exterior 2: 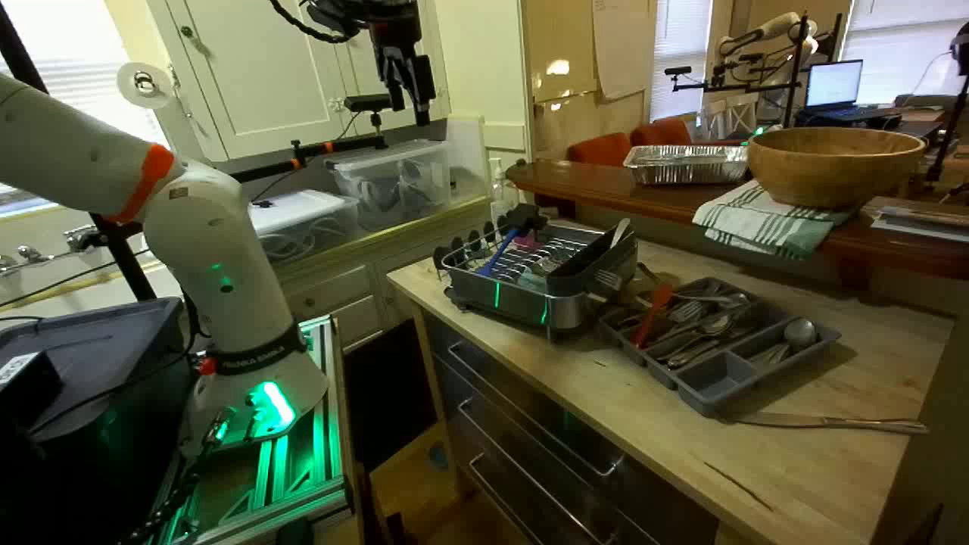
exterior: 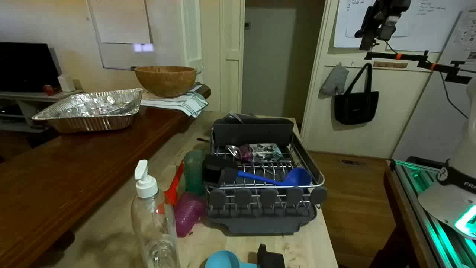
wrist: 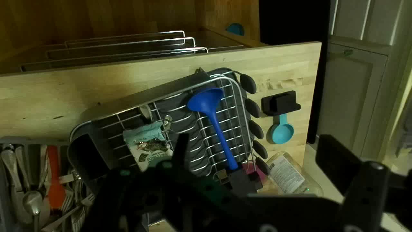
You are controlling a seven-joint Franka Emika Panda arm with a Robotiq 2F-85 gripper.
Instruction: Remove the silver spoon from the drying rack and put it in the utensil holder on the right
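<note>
The dark grey drying rack (exterior: 260,223) stands on the counter and also shows in an exterior view (exterior 2: 496,291) and the wrist view (wrist: 141,96). A shiny silver utensil (exterior: 233,150) lies in it beside a snack packet; its type is unclear. In the wrist view two small metal ends, one like a spoon tip (wrist: 167,121), show by the packet (wrist: 146,141). A grey divided utensil tray (exterior 2: 704,401) full of cutlery lies beside the rack, also at the wrist view's left. My gripper (wrist: 254,138) is open and empty, high above the rack; it also shows in both exterior views (exterior 2: 409,83).
A blue ladle (wrist: 219,129) with a black handle lies across the rack. A black caddy (exterior: 253,132) with utensils stands at its end. A soap bottle (exterior: 154,227), green cup (exterior: 194,173) and pink cup (exterior: 189,214) stand beside it. A knife (exterior 2: 833,422) lies on the counter.
</note>
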